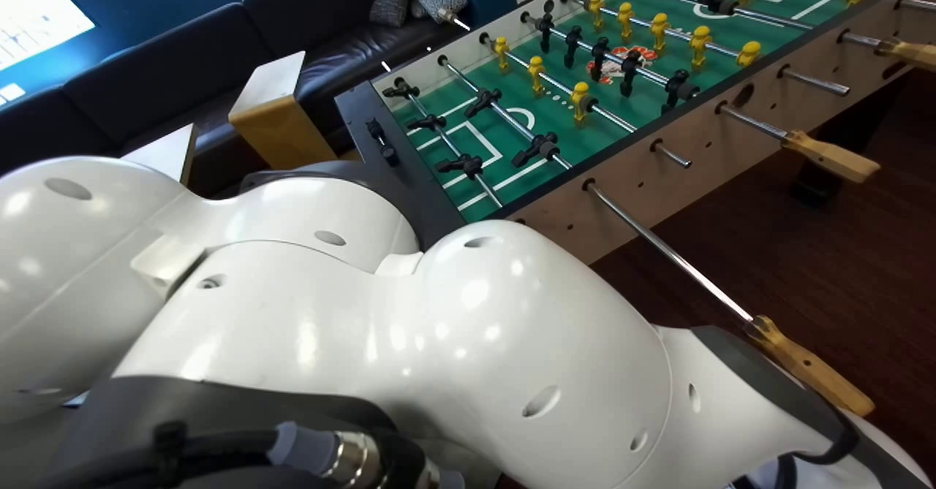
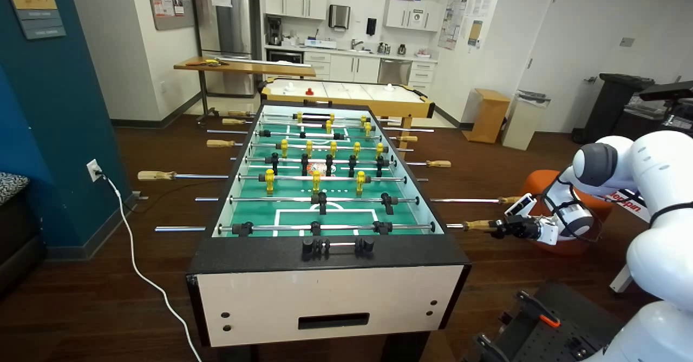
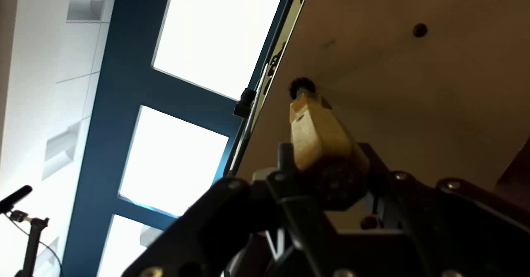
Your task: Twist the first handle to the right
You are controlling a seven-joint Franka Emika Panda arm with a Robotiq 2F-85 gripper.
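The first handle point(image 3: 321, 138) is pale, faceted wood with a dark end cap. In the wrist view it points toward the camera, its far end close to a dark hole in the table's side wall. My gripper point(image 3: 329, 159) is shut on it, one finger on either side of its cap end. An exterior view has the same handle point(image 2: 477, 224) on the nearest rod of the foosball table, with my gripper point(image 2: 501, 226) around its outer end. In an exterior view point(image 1: 468, 328) the white arm hides both that handle and the gripper.
A second rod's wooden handle point(image 2: 509, 199) sticks out just beyond the held one, near the wrist. More handles point(image 1: 830, 156) project along the same side of the table. An orange stool point(image 2: 541, 181) stands behind the gripper. The black table rim point(image 2: 330, 256) borders the green field.
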